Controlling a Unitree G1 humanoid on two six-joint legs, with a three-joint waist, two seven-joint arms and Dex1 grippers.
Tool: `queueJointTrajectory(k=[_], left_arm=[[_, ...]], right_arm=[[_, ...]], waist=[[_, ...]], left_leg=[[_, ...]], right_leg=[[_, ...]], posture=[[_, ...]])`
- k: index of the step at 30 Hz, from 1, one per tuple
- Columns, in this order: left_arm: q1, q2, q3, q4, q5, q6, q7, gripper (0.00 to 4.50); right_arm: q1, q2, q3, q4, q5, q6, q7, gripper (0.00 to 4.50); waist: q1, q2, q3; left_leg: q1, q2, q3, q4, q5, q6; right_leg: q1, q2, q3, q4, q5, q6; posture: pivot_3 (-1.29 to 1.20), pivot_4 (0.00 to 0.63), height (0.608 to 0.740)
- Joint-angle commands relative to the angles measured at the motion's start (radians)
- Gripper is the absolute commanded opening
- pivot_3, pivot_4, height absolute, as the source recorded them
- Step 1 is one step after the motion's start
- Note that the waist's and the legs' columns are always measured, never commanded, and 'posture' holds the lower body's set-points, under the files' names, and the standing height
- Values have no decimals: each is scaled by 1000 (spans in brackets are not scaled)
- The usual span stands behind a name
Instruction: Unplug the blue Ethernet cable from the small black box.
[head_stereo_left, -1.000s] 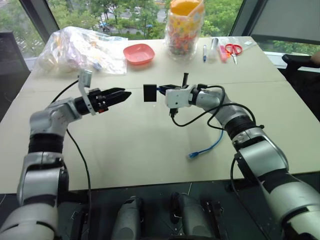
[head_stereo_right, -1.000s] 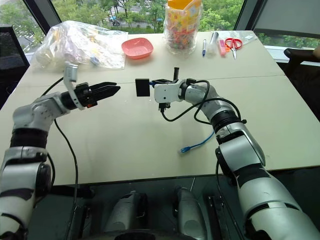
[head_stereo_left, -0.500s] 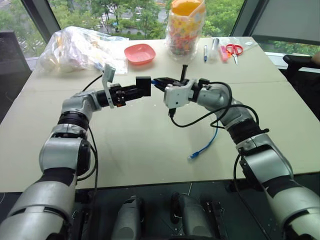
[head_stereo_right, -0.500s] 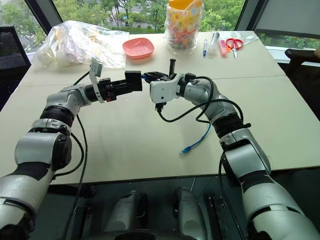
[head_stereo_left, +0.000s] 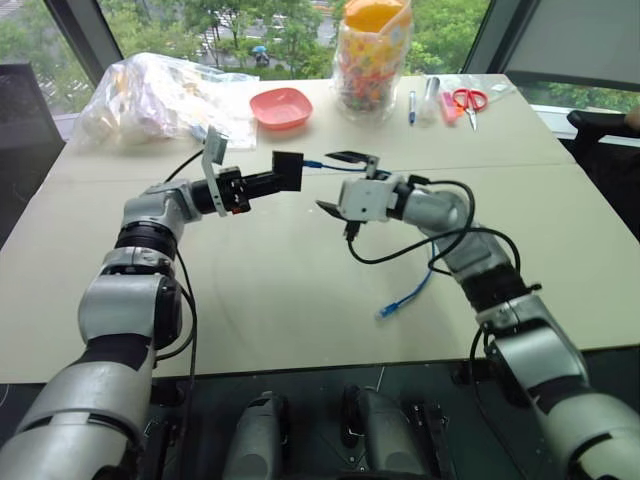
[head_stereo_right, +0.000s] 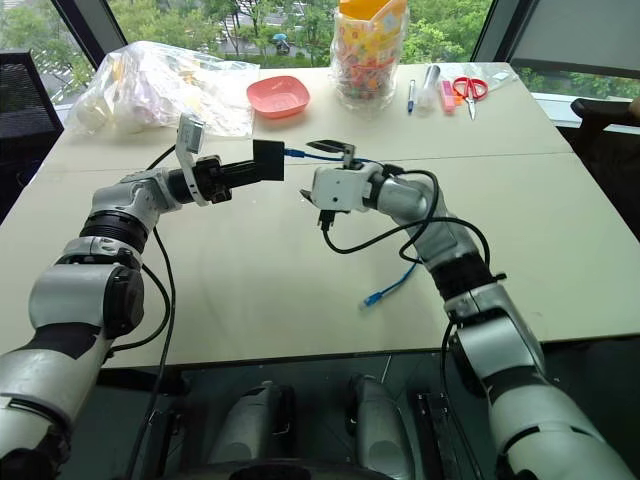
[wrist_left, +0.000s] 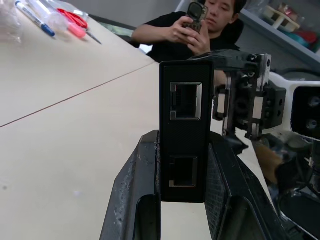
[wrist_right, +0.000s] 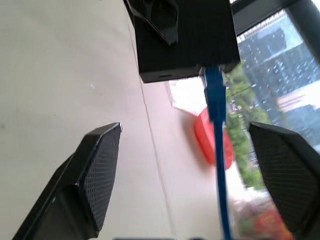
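The small black box (head_stereo_left: 288, 171) is held above the beige table (head_stereo_left: 250, 290), clamped flat between the 2 fingers of the left gripper (wrist_left: 183, 165). It is seen as matte black and flat, with 2 square ports on the edge facing the left wrist camera. The blue Ethernet cable (head_stereo_left: 332, 166) is plugged into the box's side towards the right gripper (head_stereo_left: 340, 182); it is thin and bright blue, and its free plug (head_stereo_left: 386, 311) lies on the table below the right arm. The right gripper's 2 fingers are spread wide on either side of the cable, without touching it.

Along the table's far edge are set a clear plastic bag of packets (head_stereo_left: 160, 95), a clear jar of colourful sweets (head_stereo_left: 372, 62), 1 pink dish (head_stereo_left: 280, 107), 1 pair of red-handled scissors (head_stereo_left: 464, 100) and 1 blue pen (head_stereo_left: 410, 105). A seated person (wrist_left: 200, 30) holding a phone is seen beyond the table.
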Motion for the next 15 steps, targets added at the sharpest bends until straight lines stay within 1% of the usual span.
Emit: queueJointTrajectory(k=[1, 3, 4, 6, 7, 10, 15], left_arm=[[-4, 12, 55, -50, -37, 56, -22, 509], [-2, 7, 83, -74, -70, 119, -38, 509], [5, -2, 86, -93, -75, 133, -39, 509], [21, -20, 87, -138, -82, 158, -43, 509], [30, -30, 92, -165, -96, 182, -44, 509], [62, -55, 110, -263, -153, 275, -46, 509], [135, -81, 126, -447, -239, 422, -22, 509]], right_arm=[[117, 116, -173, -336, 460, 473, 7, 3927], [176, 188, -258, -465, 725, 721, -38, 3927], [191, 227, -298, -493, 826, 805, -77, 3927], [195, 290, -366, -512, 973, 921, -163, 3927], [191, 314, -389, -513, 1017, 951, -196, 3927], [183, 351, -418, -509, 1061, 980, -268, 3927], [164, 375, -432, -486, 1074, 964, -322, 3927]], waist=[[-1, 0, 0], [-1, 0, 0], [-1, 0, 0], [-1, 0, 0], [-1, 0, 0], [-1, 0, 0], [-2, 0, 0]], left_leg=[[0, 0, -2, 0, 0, 0], [-1, 3, -4, 0, 0, 0], [-1, 3, -4, 1, 0, 0], [0, 4, -5, 2, 0, 0], [1, 4, -4, 2, 0, 0], [2, 4, -5, 2, 0, 0], [0, 4, -5, 2, 0, 0]], right_leg=[[0, 0, 0, 0, 0, 0], [0, 0, 0, 1, 2, -2], [-1, 0, 0, 2, 2, -2], [0, 0, -1, 2, 1, -2], [1, 0, -1, 2, 1, -1], [1, 0, -1, 1, -1, -5], [0, 1, -1, 1, 1, -2]], posture=[[0, 150, 740], [0, 150, 740], [0, 150, 740], [0, 150, 740], [0, 150, 740], [0, 150, 740], [0, 150, 740]])
